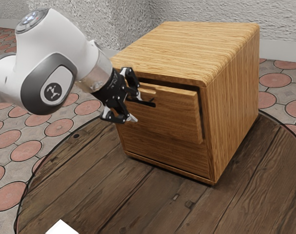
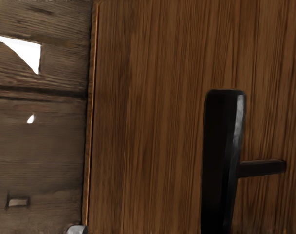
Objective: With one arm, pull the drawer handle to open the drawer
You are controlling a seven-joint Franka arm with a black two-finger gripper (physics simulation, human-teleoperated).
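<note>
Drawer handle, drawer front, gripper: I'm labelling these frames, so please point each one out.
drawer handle [image 2: 223, 165]: wrist view, on the middle of the black bar.
drawer front [image 1: 172, 117]: exterior view, on its bare wooden face.
gripper [image 1: 133, 103]: exterior view, midway between its fingertips.

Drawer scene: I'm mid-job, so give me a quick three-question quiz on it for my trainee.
1. True or false: the gripper is open, with one finger above and one below the black handle.
2. The drawer is: A) fully shut; B) pulled out a little; C) lying out on the table.
3. Fill in: the cabinet stands on a dark ____ tabletop.
Key: 1 true; 2 B; 3 wooden.
</note>
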